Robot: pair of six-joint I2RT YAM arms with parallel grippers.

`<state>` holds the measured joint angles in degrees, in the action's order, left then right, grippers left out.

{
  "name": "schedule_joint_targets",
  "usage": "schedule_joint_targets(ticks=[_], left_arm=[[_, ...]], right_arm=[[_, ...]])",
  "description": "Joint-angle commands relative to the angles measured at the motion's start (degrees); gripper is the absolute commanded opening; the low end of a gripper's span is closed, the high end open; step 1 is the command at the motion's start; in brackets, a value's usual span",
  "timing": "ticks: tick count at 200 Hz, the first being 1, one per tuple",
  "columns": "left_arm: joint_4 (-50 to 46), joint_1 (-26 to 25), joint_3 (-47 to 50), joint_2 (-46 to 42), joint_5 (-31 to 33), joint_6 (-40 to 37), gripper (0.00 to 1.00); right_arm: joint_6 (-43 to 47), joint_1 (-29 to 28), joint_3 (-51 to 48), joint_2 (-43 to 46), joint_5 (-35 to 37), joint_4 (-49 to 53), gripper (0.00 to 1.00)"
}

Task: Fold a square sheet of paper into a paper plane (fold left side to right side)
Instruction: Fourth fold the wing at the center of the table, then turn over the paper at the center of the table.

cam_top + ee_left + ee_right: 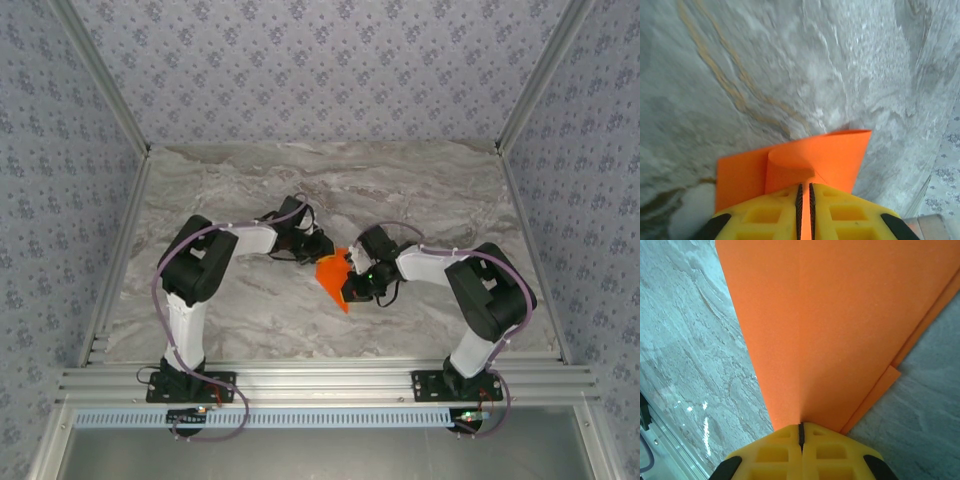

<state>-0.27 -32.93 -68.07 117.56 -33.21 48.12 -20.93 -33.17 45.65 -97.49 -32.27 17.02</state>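
The paper (331,274) sits between the two grippers, over the middle of the table (420,190). From the top it is a folded orange shape, broad at its far end and narrowing to a point at its near end. That point lies just beside the right gripper (352,284), which meets the paper's right edge. The left gripper (318,252) meets its far left corner. Whether the paper touches the table I cannot tell.

In the left wrist view, the left gripper (805,189) has its yellow fingers (765,215) slightly apart over the paper (835,152), with an orange sliver in the thin slit between them. Just ahead of the tips one layer curls into a soft roll. A flatter layer spreads beyond it to both sides.

In the right wrist view, the right gripper (801,427) is clamped on the paper (840,315), its fingers (770,452) tight on the edge. The paper widens away from the tips, with a faint crease running straight ahead. To the right, a lower layer's edge peeks out from under the top one.
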Motion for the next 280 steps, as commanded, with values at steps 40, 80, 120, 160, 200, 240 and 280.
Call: schedule_joint_targets(ticks=[40, 80, 120, 160, 200, 240, 280], left_arm=[[-3.94, 6.51, -6.65, 5.18, 12.51, -5.48, 0.16], [-4.97, 7.93, -9.55, 6.28, 12.3, -6.32, 0.16], [-7.57, 9.43, -12.65, 4.35, 11.27, -8.19, 0.19], [-4.54, 9.38, -7.02, -4.46, 9.97, -7.84, 0.24], [4.09, 6.53, 7.78, -16.1, 8.16, -2.87, 0.3], [6.6, 0.02, 11.57, -18.39, 8.05, -0.31, 0.39], [8.19, -2.44, 9.47, -13.16, 7.64, 1.18, 0.41]], right_arm=[[0.85, -1.35, -4.25, -4.31, 11.18, 10.13, 0.0], [0.63, -1.7, -4.13, -3.68, 10.5, 9.45, 0.0], [0.47, -2.07, -4.07, -2.29, 8.64, 7.87, 0.0], [-1.92, -1.89, -3.83, 2.31, 3.68, -0.09, 0.04], [-2.85, -0.09, -4.29, 12.91, 6.22, -5.75, 0.29], [-2.09, 3.58, -6.5, 26.01, 12.72, -4.69, 0.51], [-1.92, 4.88, -9.69, 35.91, 15.53, -2.65, 0.64]])
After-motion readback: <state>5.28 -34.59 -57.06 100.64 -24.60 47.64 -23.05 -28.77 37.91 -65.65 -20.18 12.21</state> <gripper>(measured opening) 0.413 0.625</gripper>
